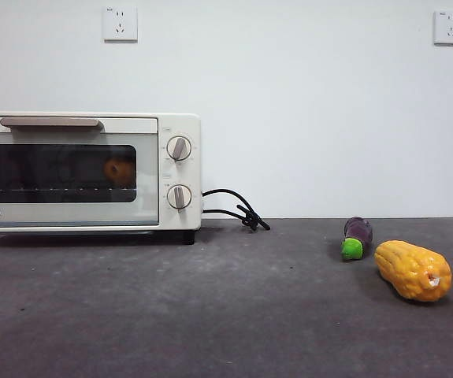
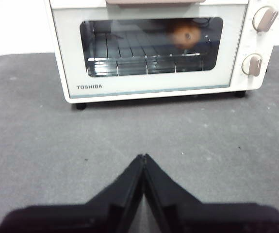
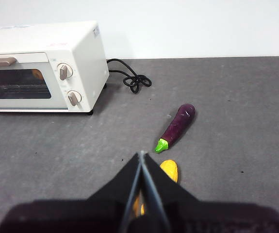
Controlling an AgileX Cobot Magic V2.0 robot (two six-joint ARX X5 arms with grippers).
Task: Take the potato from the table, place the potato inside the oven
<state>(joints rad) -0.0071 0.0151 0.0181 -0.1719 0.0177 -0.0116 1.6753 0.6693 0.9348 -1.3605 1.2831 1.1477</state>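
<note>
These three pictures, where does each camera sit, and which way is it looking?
Front view: low, at table height, looking across at the oven, eggplant and corn cob; no arm shows.
Left wrist view: on the left arm, facing the oven door; left gripper shut.
Right wrist view: on the right arm, above the corn cob; right gripper shut.
All three share the oven, with the potato inside.

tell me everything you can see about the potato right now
The potato is inside the oven, seen only through the dark glass of the shut door, so it looks dim and a bit blurred. It is rounded and orange-brown, with a darker patch near its middle. It sits on the wire rack toward the end nearer the two knobs. What else touches it cannot be made out through the glass. Neither tool is near it: the left tool hangs over the table in front of the oven.
</note>
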